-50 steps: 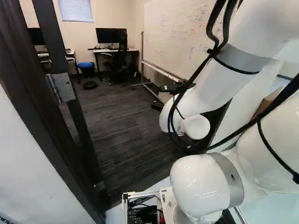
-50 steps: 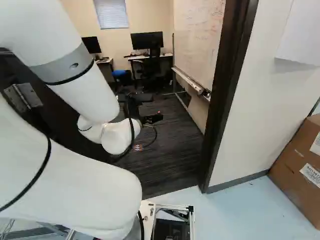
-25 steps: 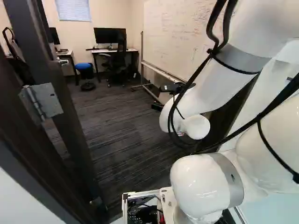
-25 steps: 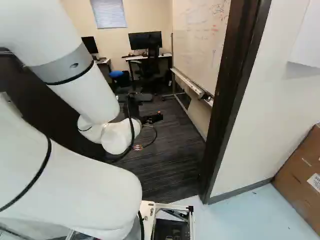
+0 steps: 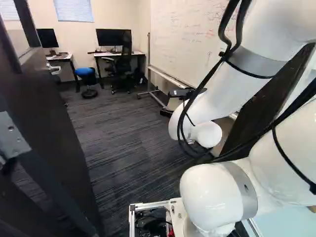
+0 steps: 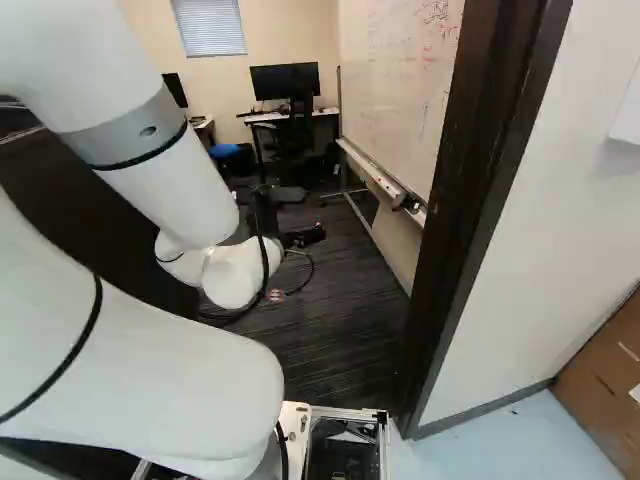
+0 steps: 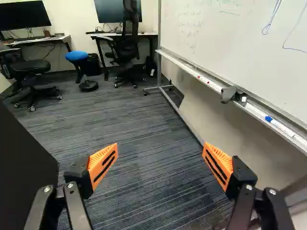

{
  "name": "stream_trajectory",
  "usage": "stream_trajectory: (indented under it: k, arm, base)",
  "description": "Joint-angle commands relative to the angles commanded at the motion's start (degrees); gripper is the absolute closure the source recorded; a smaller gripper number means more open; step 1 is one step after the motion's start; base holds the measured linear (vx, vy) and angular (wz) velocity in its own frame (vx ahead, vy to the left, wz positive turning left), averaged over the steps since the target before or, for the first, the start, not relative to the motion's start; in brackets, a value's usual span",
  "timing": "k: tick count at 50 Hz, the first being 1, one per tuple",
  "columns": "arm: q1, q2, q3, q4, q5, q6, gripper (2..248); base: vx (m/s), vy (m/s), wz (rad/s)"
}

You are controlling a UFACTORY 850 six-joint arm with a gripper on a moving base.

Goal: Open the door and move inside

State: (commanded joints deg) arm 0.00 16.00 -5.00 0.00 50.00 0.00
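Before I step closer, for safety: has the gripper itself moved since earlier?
No: in the left base view, the gripper keeps its place against the lowest joint; the base moved ahead.

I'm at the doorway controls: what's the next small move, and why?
Probably ease the base forward slowly: the door stands open at the left base view's left, and carpet stretches ahead, but the door frame rises close.

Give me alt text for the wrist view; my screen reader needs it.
Open, empty gripper over dark carpet in an office, the open dark door to one side, a whiteboard with a marker tray to the other. Desks, chairs and a blue stool stand ahead.
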Motion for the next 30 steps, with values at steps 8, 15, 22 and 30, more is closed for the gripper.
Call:
stream_trajectory:
  k: [8,15,22,30]
  arm:
    - [0.0,0.0,0.0,0.0,0.0,0.0,3]
    - [0.0,0.0,0.0,0.0,0.0,0.0,3]
    - [0.0,0.0,0.0,0.0,0.0,0.0,3]
    - [0.0,0.0,0.0,0.0,0.0,0.0,3]
  base:
    - [0.216,-0.028,0.077]
    - [0.200,0.003,0.209]
    - [0.179,0.018,0.312]
    - [0.168,0.018,0.264]
